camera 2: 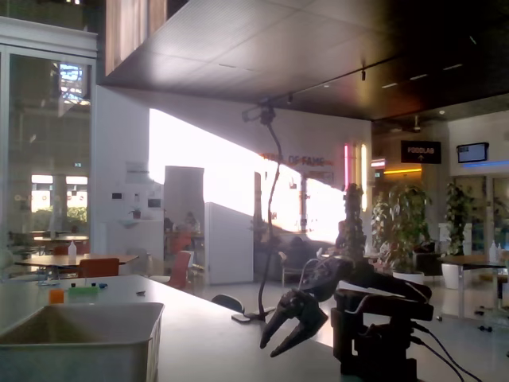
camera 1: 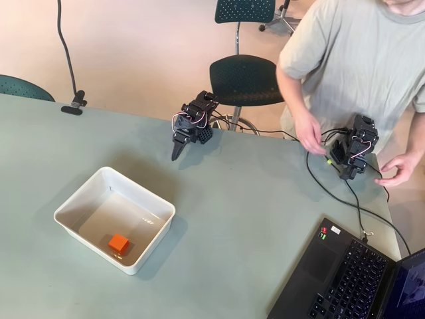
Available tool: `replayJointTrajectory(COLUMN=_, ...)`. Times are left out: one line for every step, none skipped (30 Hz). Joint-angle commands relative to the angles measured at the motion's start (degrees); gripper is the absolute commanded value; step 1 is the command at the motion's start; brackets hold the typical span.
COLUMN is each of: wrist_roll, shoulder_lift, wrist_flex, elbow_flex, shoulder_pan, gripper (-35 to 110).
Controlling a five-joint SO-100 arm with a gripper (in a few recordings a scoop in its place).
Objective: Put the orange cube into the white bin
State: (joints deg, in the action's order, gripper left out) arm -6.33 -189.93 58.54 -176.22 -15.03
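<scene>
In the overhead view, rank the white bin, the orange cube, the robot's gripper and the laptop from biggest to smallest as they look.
1. laptop, though it is cut off by the picture's edge
2. white bin
3. gripper
4. orange cube, lying inside the bin

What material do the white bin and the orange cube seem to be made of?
The white bin looks like smooth, slightly glossy plastic: thin even walls, rounded corners, soft reflections inside. The orange cube lying in it is probably matte plastic, given its uniform bright colour, though it is too small to be sure.
</scene>
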Motion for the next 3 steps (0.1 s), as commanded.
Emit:
replayJointTrajectory(wrist_roll=0.09, shoulder_lift=-0.79, wrist_flex=0.09, elbow_flex=0.18, shoulder_pan=0.18, gripper=12)
replayJointTrajectory(wrist_roll=0.09, shoulder_lift=-0.79, wrist_flex=0.09, elbow_flex=0.18, shoulder_pan=0.18, gripper=12)
replayJointTrajectory(wrist_roll=0.09, shoulder_lift=-0.79, wrist_flex=0.09, elbow_flex=0.18, shoulder_pan=0.18, gripper=12)
